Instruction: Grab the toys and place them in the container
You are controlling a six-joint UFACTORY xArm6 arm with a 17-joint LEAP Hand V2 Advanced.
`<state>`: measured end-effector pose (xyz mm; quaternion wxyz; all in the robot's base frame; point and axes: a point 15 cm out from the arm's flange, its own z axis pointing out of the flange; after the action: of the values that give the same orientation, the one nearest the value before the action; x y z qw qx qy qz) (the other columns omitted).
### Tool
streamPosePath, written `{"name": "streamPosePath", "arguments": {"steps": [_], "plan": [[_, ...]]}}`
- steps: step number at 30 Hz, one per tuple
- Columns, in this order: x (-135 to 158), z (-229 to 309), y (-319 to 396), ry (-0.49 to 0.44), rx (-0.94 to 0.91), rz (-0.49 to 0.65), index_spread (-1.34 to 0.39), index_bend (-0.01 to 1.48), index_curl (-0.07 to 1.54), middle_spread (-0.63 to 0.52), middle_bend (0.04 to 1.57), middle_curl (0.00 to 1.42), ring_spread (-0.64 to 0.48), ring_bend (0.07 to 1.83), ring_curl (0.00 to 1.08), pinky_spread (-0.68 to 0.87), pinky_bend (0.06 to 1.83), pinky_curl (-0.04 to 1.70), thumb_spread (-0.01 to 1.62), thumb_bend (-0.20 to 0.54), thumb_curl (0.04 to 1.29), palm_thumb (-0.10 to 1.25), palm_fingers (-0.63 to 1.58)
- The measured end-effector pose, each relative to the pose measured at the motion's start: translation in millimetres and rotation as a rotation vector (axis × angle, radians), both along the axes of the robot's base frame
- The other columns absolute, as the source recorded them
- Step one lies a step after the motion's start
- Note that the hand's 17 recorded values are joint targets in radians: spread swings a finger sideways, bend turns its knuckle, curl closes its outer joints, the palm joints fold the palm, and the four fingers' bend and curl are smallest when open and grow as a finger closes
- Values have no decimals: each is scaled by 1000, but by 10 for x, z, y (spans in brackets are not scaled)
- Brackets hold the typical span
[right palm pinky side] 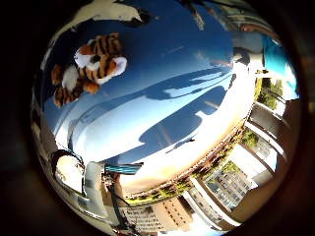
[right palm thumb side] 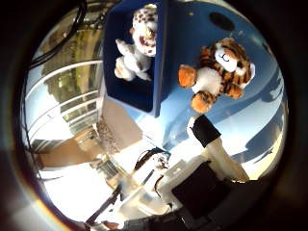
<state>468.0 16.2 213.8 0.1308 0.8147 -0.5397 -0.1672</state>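
Note:
An orange and black striped tiger plush (right palm thumb side: 217,69) lies on the blue tabletop (right palm thumb side: 260,125), just beside a blue container (right palm thumb side: 159,82). A white spotted plush animal (right palm thumb side: 138,40) lies inside the container. The little finger side view shows the tiger (right palm pinky side: 94,64) on the blue surface, away from the palm. My hand (right palm pinky side: 268,126) hovers above the table with its fingers straight at the view's edge. Its thumb (right palm thumb side: 214,146) reaches in short of the tiger. The hand holds nothing.
The blue tabletop ends at a light edge (right palm pinky side: 187,162), with greenery and buildings beyond it. A small dark round mark (right palm thumb side: 222,19) sits on the table past the tiger. A white object (right palm pinky side: 98,12) lies at the table's far side.

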Motion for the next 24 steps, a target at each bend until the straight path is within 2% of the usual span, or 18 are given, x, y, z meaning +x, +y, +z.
{"name": "streamPosePath", "arguments": {"steps": [7, 14, 17, 18, 21, 24], "plan": [[-161, -490, 19, 87, -48, 52, -293, 164, 249, 88, 150, 268, 292, 256, 299, 450, 535, 266, 1106, -31, 405, 682, -62], [-199, -799, -35, 102, -153, 123, -203, 166, 257, 80, 182, 285, 276, 262, 312, 451, 493, 253, 1096, -30, 391, 683, 49], [-187, -815, -61, 95, -173, 124, -140, 131, 236, 15, 232, 310, 234, 432, 341, 435, 575, 248, 1090, -28, 388, 689, 390], [-155, -808, -67, 81, -175, 126, -140, 133, 233, -6, 253, 324, 218, 482, 355, 421, 582, 249, 1087, -26, 390, 696, 438], [-94, -801, -77, 41, -178, 134, -216, 94, 178, -74, 503, 430, 164, 823, 482, 376, 617, 275, 1076, -18, 403, 731, 729], [-15, -772, -68, -6, -173, 137, -320, 166, 120, -144, 743, 562, 92, 1108, 624, 362, 691, 321, 1060, -14, 424, 784, 821]]}}
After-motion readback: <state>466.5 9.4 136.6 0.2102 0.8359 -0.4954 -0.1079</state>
